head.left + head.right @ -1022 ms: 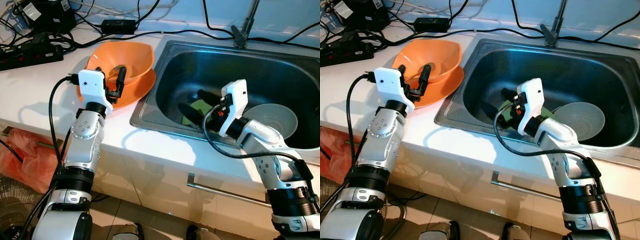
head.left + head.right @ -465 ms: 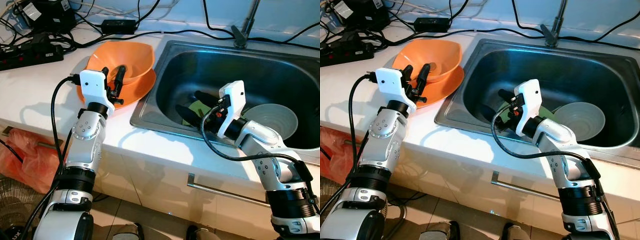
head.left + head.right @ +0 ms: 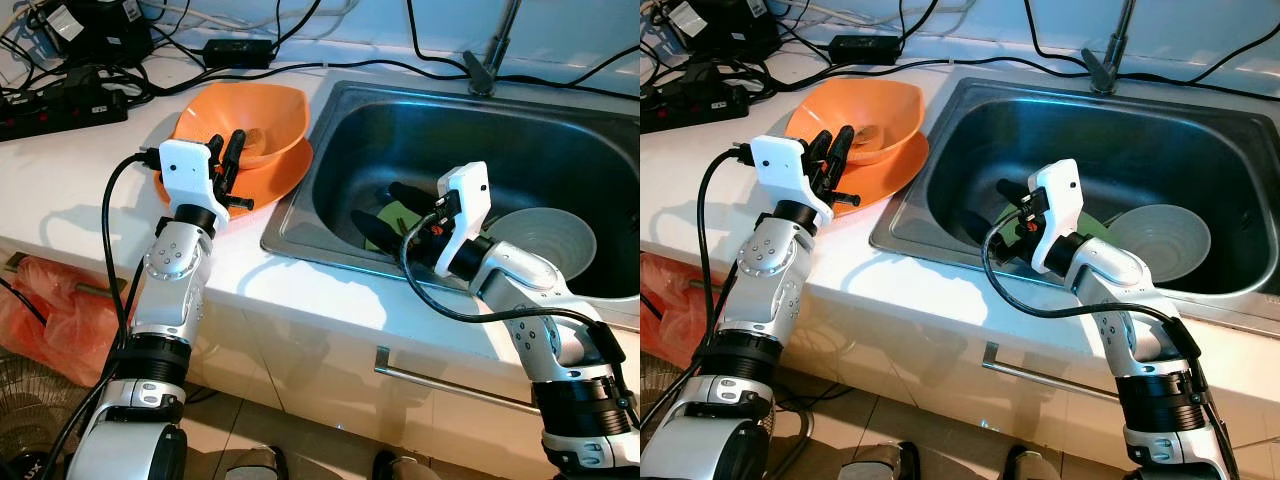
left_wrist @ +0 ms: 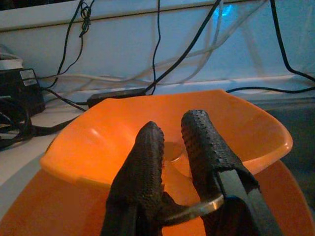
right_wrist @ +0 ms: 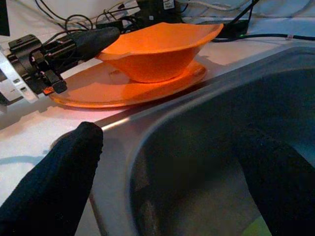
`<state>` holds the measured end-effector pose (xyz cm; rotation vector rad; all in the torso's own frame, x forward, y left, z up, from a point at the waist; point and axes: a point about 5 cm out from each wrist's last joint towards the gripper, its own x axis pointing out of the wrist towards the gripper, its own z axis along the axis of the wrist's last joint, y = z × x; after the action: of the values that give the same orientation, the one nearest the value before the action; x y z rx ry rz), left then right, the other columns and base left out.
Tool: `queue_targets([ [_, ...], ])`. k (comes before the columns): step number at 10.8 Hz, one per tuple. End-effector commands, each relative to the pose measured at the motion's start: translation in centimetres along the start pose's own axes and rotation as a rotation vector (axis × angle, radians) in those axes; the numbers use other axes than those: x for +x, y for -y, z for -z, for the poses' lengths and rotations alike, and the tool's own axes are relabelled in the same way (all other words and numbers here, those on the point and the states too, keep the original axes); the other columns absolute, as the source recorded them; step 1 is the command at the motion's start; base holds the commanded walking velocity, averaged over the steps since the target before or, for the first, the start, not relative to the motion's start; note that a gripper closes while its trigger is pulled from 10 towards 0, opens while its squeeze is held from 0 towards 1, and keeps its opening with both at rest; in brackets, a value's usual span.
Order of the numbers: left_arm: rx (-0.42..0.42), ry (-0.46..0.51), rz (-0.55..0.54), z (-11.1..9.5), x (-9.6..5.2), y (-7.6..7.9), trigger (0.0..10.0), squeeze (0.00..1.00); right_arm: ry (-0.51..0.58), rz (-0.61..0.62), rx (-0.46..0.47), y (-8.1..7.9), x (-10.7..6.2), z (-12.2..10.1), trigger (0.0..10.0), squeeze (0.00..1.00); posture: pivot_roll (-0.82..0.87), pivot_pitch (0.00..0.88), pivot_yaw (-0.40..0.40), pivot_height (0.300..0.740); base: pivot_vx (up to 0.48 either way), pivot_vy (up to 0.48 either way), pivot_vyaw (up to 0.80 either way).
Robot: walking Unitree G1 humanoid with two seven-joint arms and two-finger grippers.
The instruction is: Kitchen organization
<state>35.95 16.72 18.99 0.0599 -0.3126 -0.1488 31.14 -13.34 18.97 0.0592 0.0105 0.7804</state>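
Left tool (image 4: 172, 142) open above the orange bowl (image 3: 248, 118). Right tool (image 3: 385, 208) spread over the sink's (image 3: 500, 110) green item (image 3: 400, 215); next, grasp it.

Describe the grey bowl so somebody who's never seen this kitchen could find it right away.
Start at the steel sink set into the white counter. The grey bowl sits on the sink floor at the robot's right, just beyond the right gripper and beside a green item. It is pale, round and inside the basin, unlike the orange bowl on its orange plate on the counter.
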Motion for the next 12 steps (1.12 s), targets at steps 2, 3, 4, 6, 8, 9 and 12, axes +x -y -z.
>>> queue_targets([
  [2,0.007,0.007,-0.015,-0.1,-0.2,-0.5,0.0,0.00,-0.010,-0.005,-0.004,-0.4,0.1,0.3,10.0,1.00,0.04,0.101,0.057,0.740,0.000,0.000,0.00],
  [3,0.010,0.011,-0.017,-0.2,-0.2,-0.5,0.0,0.00,-0.009,-0.006,-0.002,-0.4,0.1,0.3,10.0,1.00,0.04,0.100,0.057,0.740,0.000,0.000,0.00],
  [4,0.018,0.027,-0.017,-0.5,-0.1,-0.4,0.0,0.00,-0.008,-0.008,0.000,-0.4,0.1,0.3,10.0,1.00,0.04,0.099,0.057,0.740,0.000,0.000,0.00],
  [6,0.113,0.150,0.026,-2.9,0.1,0.7,0.0,0.00,0.000,-0.008,0.015,-0.6,0.3,0.4,10.0,1.00,0.05,0.086,0.057,0.740,0.000,0.000,0.00],
  [8,0.140,0.189,0.035,-3.8,0.2,1.1,0.0,0.00,0.007,-0.005,0.020,-0.6,0.4,0.4,10.0,1.00,0.05,0.078,0.058,0.740,0.000,0.000,0.00],
  [9,0.140,0.206,0.037,-4.1,0.4,1.3,0.0,0.00,0.010,0.000,0.019,-0.6,0.6,0.5,10.0,1.00,0.05,0.074,0.062,0.740,0.000,0.000,0.00],
  [12,-0.065,0.252,0.118,-6.9,1.6,4.4,0.0,0.00,0.124,0.224,0.187,2.3,0.6,-0.6,10.0,1.00,0.05,0.093,0.063,0.740,0.000,0.000,0.00],
])
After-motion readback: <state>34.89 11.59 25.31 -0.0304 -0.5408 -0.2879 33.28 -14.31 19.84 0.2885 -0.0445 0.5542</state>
